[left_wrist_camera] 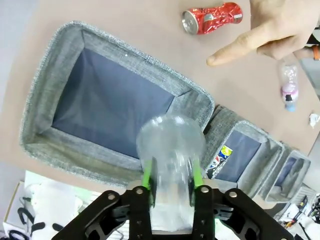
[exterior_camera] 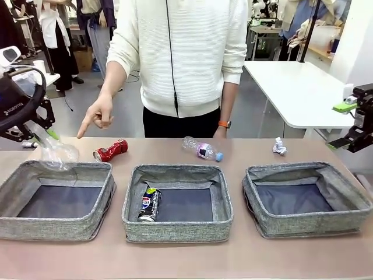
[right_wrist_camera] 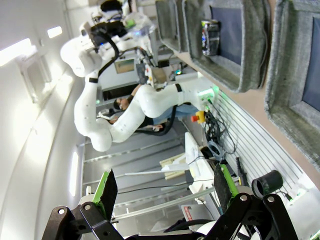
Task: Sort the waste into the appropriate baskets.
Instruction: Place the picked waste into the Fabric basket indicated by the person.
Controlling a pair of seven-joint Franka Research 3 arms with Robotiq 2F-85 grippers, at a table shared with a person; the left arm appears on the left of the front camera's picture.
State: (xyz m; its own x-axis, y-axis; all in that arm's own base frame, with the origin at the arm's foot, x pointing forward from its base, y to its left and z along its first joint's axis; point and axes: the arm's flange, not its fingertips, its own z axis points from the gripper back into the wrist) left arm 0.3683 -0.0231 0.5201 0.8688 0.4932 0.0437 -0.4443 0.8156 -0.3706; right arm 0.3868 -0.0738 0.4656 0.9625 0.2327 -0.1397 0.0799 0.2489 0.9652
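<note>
Cup (left_wrist_camera: 170, 140) clamped in left gripper (left_wrist_camera: 172, 167), lower middle of wrist frame, over left basket (left_wrist_camera: 107, 167) wall; right gripper (right_wrist_camera: 165, 180) gapes wide, bottom of its frame.

Front camera faces across my table (exterior_camera: 186, 259) to the person (exterior_camera: 180, 58); left wrist camera looks down, near, sharing left basket (left_wrist_camera: 75, 156).

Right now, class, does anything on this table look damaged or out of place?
The red metal can is crushed and lies on its side on the table behind the left grey fabric basket. The clear plastic cup over that basket's far rim looks crumpled.
</note>
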